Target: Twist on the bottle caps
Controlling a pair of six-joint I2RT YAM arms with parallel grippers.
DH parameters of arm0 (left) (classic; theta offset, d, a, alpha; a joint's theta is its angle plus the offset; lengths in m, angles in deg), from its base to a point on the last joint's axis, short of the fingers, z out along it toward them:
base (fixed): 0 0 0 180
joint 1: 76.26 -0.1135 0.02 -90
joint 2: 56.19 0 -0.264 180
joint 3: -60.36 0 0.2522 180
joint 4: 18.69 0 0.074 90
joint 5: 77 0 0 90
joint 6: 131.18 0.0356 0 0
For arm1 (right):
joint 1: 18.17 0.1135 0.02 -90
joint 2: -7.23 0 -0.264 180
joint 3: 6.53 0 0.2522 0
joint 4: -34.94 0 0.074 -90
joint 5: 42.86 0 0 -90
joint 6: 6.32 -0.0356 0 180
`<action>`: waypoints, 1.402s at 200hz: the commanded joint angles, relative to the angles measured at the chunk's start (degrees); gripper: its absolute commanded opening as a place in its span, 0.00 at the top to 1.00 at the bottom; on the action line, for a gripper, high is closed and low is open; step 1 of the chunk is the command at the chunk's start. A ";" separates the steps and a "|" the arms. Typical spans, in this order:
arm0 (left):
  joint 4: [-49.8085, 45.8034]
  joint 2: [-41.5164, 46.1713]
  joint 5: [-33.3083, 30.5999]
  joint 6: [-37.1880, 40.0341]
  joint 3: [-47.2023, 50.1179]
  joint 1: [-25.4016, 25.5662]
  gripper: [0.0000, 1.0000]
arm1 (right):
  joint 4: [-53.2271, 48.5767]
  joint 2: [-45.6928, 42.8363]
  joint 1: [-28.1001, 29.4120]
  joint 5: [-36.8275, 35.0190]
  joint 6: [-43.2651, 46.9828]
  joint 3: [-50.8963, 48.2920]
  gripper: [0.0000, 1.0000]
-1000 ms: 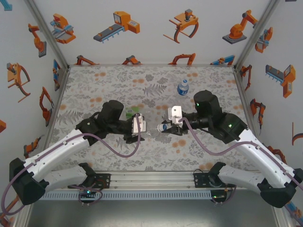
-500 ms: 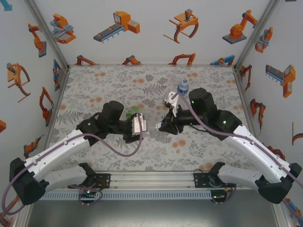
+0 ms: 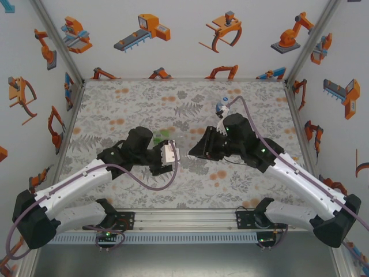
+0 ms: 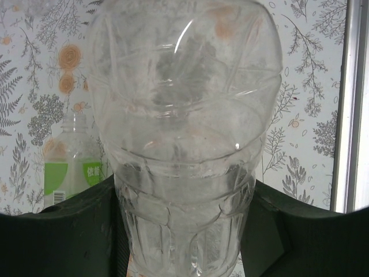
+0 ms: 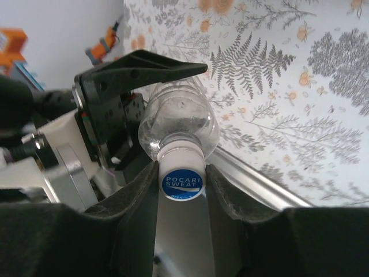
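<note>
Left end effector (image 4: 184, 202) is clenched on the unlabelled bottle (image 4: 184, 115), one finger on each side of the body, with the bottle's base facing the left wrist camera. Right end effector (image 5: 181, 173) is clamped on the cap (image 5: 181, 183) at the other end of that bottle. The cap is whitish with a blue printed top and sits on the neck; can't tell how far it's threaded. The bottle spans the gap between the two end effectors, over the middle of the tabletop (image 3: 127, 104). The green-labelled bottle (image 4: 70, 170) lies on its side just beyond the unlabelled bottle, on its left-arm side and apart from it. The blue-labelled bottle (image 3: 221, 107) stands farther back on the right-arm side of the unlabelled bottle, partly hidden by the right arm.
</note>
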 commanded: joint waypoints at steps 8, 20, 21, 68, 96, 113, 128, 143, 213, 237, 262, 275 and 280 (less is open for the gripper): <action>12.80 0.22 4.90 -0.66 -2.37 0.65 1.00 | 1.95 1.45 0.06 -0.85 -13.79 -2.02 0.82; 12.69 0.25 4.73 -0.61 -2.45 0.64 1.00 | 1.52 0.85 0.05 -2.26 -13.99 -1.92 0.81; 12.67 0.30 4.68 -0.61 -2.45 0.64 1.00 | 1.52 0.75 0.08 -2.41 -13.99 -2.00 0.81; 12.39 0.28 4.63 -0.53 -2.37 0.46 1.00 | 1.16 -0.68 -0.33 -4.77 -12.24 -1.19 0.64; 11.10 -0.03 4.81 -0.26 -2.19 0.42 1.00 | 0.04 -0.92 -0.33 -4.90 -3.16 3.10 0.49; 10.51 0.16 5.06 -0.26 -1.97 0.31 1.00 | -1.98 -1.66 -0.42 -6.39 3.99 6.41 0.39; 9.98 0.51 5.45 -0.35 -2.01 0.20 1.00 | -3.76 -2.29 -0.60 -7.45 10.31 9.21 0.34; 9.20 0.65 6.10 -0.24 -2.27 0.20 1.00 | -4.33 -2.84 -0.69 -7.31 17.54 11.55 0.34; 7.08 1.36 11.65 -0.52 -3.30 -0.06 1.00 | -5.33 -4.38 -0.67 8.73 68.74 16.44 0.41; 5.63 1.37 13.20 -0.70 -4.01 -0.06 1.00 | -9.90 -4.67 -0.59 22.31 85.78 17.29 0.41; 3.98 1.72 14.13 -0.69 -4.82 -0.04 1.00 | -12.09 -5.22 -0.59 25.97 93.74 17.14 0.41; 3.70 2.11 14.48 -0.87 -4.91 -0.06 1.00 | -12.84 -5.83 -0.50 27.05 97.68 15.97 0.41; 3.63 2.27 14.65 -0.92 -4.91 -0.06 1.00 | -12.24 -6.10 -0.43 26.79 97.88 15.36 0.41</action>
